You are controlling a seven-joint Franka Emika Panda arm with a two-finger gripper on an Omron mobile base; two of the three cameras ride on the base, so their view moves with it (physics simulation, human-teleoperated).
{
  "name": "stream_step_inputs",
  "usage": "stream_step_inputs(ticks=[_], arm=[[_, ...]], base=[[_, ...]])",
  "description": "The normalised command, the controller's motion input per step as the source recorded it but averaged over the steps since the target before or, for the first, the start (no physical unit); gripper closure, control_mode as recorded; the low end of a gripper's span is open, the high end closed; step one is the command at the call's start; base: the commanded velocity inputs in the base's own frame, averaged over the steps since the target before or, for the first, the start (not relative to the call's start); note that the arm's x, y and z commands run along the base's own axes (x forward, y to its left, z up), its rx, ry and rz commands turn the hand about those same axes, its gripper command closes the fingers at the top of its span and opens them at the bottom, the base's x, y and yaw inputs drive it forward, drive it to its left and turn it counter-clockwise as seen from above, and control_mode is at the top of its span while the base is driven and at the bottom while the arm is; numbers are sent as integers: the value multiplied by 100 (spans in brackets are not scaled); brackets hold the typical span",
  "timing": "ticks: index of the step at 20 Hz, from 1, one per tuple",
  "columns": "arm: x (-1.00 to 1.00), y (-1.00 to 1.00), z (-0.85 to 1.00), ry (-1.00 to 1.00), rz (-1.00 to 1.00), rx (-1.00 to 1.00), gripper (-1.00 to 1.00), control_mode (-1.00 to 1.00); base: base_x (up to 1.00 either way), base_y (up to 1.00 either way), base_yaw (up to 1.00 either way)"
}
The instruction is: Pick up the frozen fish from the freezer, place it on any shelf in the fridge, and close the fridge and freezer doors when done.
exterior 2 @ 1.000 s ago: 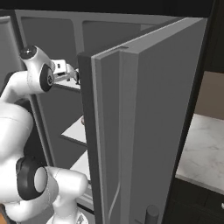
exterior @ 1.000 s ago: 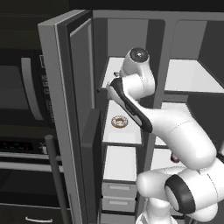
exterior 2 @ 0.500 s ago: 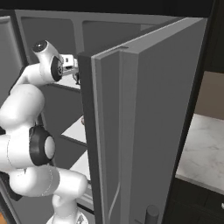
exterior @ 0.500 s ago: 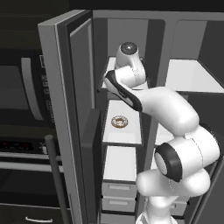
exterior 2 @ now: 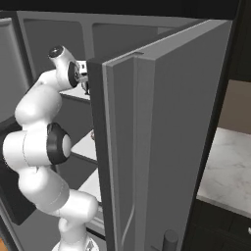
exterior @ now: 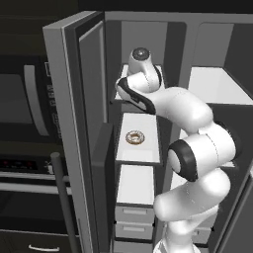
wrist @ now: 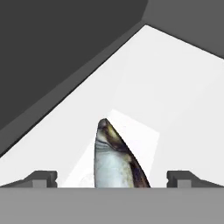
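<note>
- Both tall grey fridge and freezer doors [exterior: 74, 123] stand open; closing them comes last.
- The white-shelved grey freezer [exterior: 141, 133] holds a brown ring doughnut [exterior: 134, 137] on a middle shelf.
- The claw [wrist: 111, 177] is spread wide around the slender silver-grey frozen fish [wrist: 116, 159] on the upper freezer shelf; the fish looks not yet gripped or lifted.

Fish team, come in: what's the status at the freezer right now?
Gripper open, fingertips either side of the frozen fish. Fish lying on a white freezer shelf, not yet lifted. Both doors open; doughnut one shelf lower, clear of the reach.
</note>
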Motion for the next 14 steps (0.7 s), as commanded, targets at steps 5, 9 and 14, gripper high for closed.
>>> stream_step_inputs(ticks=[5,9,14], arm=[[23,-19,-48,3,-2,0,-100,-100],[-9,-3,-70,8,-3,0,100,-100],[-40,0,-49,3,-6,0,100,-100]], base=[[0,0,0],[0,0,0],[0,0,0]])
